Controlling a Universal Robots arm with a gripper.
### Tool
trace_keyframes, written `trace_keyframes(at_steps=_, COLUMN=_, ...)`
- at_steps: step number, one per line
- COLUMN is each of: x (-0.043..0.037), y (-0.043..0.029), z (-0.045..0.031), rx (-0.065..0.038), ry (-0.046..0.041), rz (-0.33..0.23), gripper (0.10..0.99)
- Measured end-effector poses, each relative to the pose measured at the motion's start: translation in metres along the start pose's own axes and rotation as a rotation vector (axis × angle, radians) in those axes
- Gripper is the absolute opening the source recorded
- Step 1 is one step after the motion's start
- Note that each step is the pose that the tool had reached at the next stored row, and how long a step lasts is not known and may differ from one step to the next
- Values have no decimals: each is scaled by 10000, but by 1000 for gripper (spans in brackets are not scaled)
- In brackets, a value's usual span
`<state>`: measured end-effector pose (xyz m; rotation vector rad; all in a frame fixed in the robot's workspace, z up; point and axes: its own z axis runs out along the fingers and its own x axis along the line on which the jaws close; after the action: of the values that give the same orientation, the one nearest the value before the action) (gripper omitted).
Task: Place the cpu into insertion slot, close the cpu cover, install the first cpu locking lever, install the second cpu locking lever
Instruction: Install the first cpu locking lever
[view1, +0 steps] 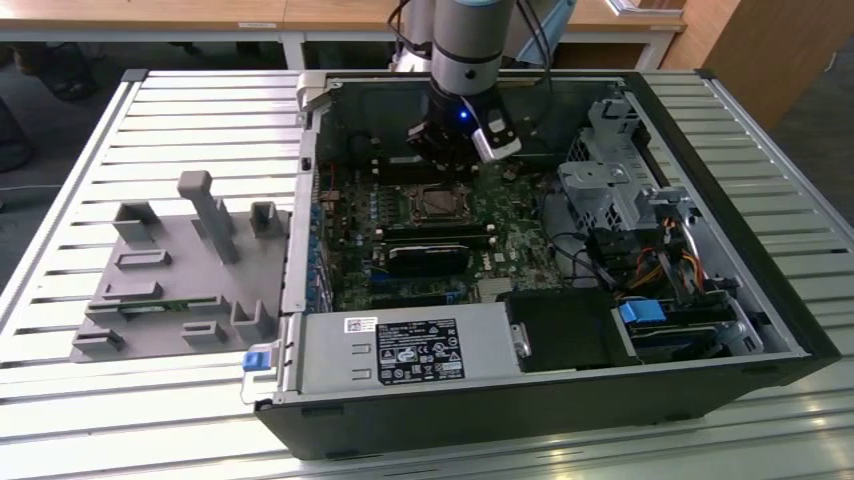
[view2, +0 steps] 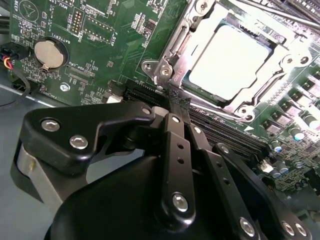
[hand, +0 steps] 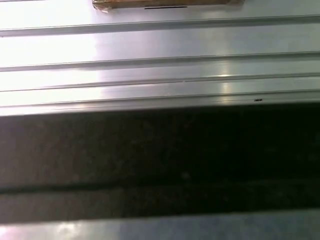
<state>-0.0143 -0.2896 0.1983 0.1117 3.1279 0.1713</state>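
The cpu (view2: 231, 60) sits in the insertion slot (view2: 187, 82) with the cpu cover (view2: 175, 52) lying flat around it, just ahead of the jaws inside an open computer case (view1: 747, 330) on a slatted counter (view1: 80, 420). The gripper (view2: 172, 100) hovers low at the socket's near corner, jaws seemingly clenched on nothing, though their tips are hard to make out. The work appears to have reached the locking levers; a clean job means catching the thin lever squarely without scraping the green motherboard (view2: 100, 30). A grey parts tray (view1: 174, 280) lies well apart, outside the case.
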Motion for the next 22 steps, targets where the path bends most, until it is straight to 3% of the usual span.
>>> trace_keyframes(at_steps=15, x=0, y=-2, z=-24, rx=-46, ry=2, rz=0, gripper=106)
trace_keyframes(at_steps=19, x=0, y=-11, z=-25, rx=-127, ry=8, rz=2, gripper=106)
trace_keyframes(at_steps=22, x=0, y=-11, z=-25, rx=-132, ry=9, rz=3, gripper=106)
